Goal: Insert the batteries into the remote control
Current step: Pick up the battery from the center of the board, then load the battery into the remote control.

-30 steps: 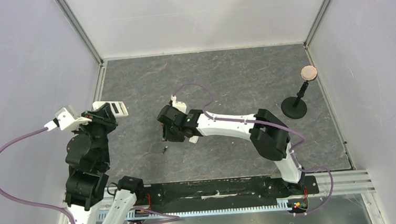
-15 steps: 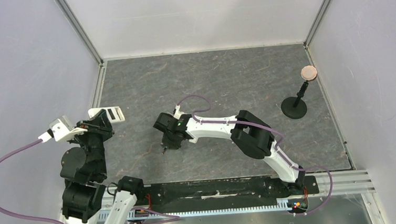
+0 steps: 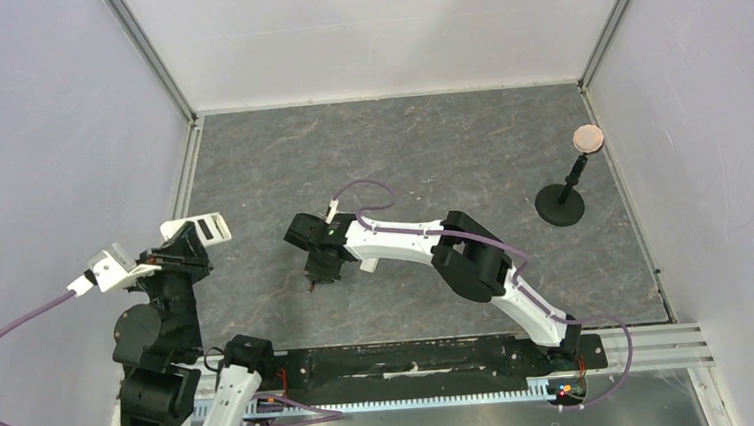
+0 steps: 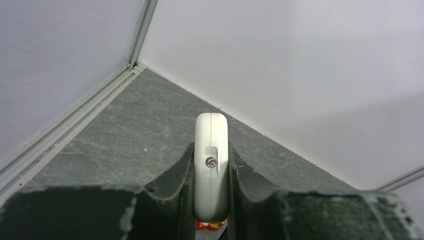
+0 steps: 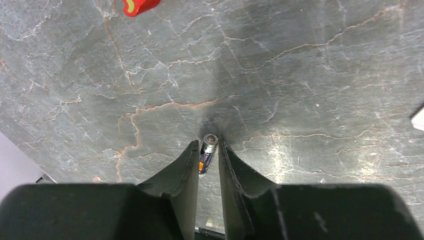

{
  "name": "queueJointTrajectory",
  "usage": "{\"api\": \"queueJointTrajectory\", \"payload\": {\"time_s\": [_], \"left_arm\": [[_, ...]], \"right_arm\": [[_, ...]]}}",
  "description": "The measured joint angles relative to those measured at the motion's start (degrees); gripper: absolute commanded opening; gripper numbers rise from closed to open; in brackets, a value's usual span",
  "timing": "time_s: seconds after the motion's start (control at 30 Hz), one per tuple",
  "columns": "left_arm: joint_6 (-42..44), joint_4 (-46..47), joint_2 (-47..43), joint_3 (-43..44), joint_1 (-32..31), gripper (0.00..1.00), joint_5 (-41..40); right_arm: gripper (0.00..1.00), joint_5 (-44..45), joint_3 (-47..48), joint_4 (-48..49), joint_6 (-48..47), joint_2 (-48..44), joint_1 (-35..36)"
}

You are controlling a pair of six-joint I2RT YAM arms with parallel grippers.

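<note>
Clamping remote control (image 4: 211, 165) edgewise, left jaws near left wall (image 3: 38, 146), right jaws closing on battery (image 5: 207, 150) on table (image 3: 428, 139), away from edges.

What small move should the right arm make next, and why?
Probably squeeze the right gripper shut on the small cylindrical battery, before any lift. Its fingers flank the battery closely on the grey stone-patterned table, but firm contact is unclear. The left gripper holds the slim white remote control.

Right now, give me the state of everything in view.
Remote: clamped edge-on in left gripper, off the table.
Left gripper: shut on remote.
Battery: between right gripper's fingers, at the table.
Right gripper: closing on battery.
Stand: upright, far right.
</note>
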Motion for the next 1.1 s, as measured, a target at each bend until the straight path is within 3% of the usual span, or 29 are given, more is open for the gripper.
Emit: {"api": "queueJointTrajectory", "payload": {"time_s": [0.3, 0.6, 0.77, 0.93, 1.1], "left_arm": [[0.5, -0.13, -2.32, -0.55, 0.0, 0.02, -0.17], [-0.79, -1.53, -1.92, -1.57, 0.0, 0.02, 6.03], [-5.25, -3.3, 2.36, -1.57, 0.0, 0.02, 13.99], [-12.41, -3.39, 10.19, -2.19, 0.0, 0.02, 25.38], [-19.12, -0.31, 17.84, -5.75, 0.0, 0.02, 35.95]], "right_arm": [[0.0, 0.2, -1.01, -1.09, -1.11, -0.57, -0.11], [0.0, 4.85, -10.19, 0.74, -11.19, -7.04, -1.99], [0.0, 9.79, -22.64, 5.68, -21.16, -17.73, -4.61], [0.0, 12.44, -34.25, 13.35, -32.33, -34.07, -8.9], [0.0, 14.27, -40.17, 18.62, -42.03, -47.32, -12.87]]}}
